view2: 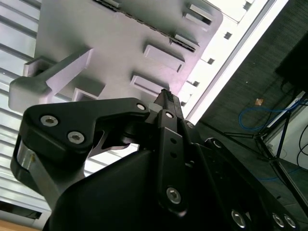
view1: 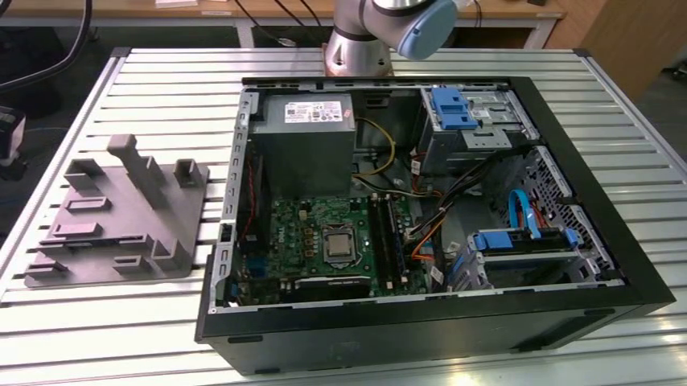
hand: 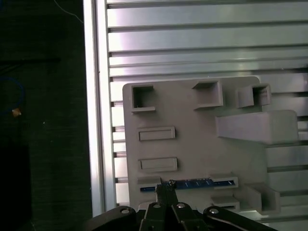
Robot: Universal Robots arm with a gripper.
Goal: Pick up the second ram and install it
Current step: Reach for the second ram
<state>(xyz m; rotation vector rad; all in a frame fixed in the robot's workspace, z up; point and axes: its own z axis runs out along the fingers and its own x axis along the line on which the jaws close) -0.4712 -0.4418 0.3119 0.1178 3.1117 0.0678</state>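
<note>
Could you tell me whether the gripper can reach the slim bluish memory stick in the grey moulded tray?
Probably yes: in the first wrist view the gripper hangs over the slim bluish memory stick, uncovered in a slot of the grey moulded tray; the shut jaws must open first.

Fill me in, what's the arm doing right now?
The arm's gripper hangs above the grey tray on the slatted table, fingers together and holding nothing. The memory stick sits on edge in a slot of the tray, just under the fingers as the first wrist view sees it. The open computer case stands beside the tray, toward the exterior view's right. The stick is not yet picked up.
</note>
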